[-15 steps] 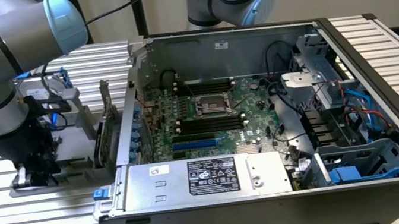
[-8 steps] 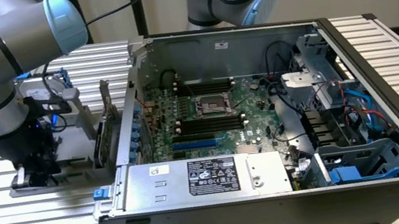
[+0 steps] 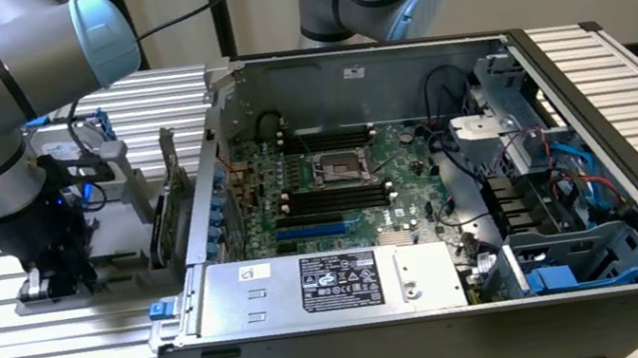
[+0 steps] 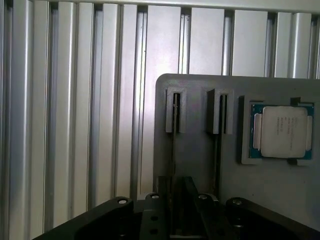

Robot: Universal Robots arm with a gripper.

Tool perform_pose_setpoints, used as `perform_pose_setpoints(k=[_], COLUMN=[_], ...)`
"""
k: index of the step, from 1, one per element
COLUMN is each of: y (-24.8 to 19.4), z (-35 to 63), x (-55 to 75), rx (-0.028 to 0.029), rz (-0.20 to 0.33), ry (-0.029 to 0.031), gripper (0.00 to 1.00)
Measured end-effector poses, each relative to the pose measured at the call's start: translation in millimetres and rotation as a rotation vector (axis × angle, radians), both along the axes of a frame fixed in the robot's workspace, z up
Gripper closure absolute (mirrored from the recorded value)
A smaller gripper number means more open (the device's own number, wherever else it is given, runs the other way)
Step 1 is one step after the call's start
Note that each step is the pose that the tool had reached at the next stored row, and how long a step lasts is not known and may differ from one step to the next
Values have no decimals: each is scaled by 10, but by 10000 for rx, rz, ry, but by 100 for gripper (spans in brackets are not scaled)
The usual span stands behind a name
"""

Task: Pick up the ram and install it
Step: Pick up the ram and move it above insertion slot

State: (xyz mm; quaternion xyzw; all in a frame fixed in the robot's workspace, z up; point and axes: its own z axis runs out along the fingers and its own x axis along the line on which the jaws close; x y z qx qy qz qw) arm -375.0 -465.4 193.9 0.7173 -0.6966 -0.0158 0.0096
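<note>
- The ram, a thin stick seen edge-on, stands upright in a narrow slot of a grey holder.
- The gripper hangs directly over the near end of that stick. It is still spread, not yet pinching the ram.
- A second slot runs parallel just beside the first one.
- A square processor chip lies flat in a pocket of the same holder, beside the second slot.
- The holder rests on a ribbed metal table.
- An expansion card stands between the holder and an open computer case on the exterior view's right.
- Inside the case, the motherboard shows long black memory slots.
</note>
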Motion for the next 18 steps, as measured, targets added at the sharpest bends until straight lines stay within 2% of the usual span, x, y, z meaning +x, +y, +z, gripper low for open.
perform_pose_setpoints(k=[6,7,9,11,18], y=[0,0,0,0,0], z=[0,0,0,0,0], x=[0,0,0,0,0], rx=[0,0,0,0,0], rz=[0,0,0,0,0], ry=[0,0,0,1,0], gripper=[75,82,82,86,86])
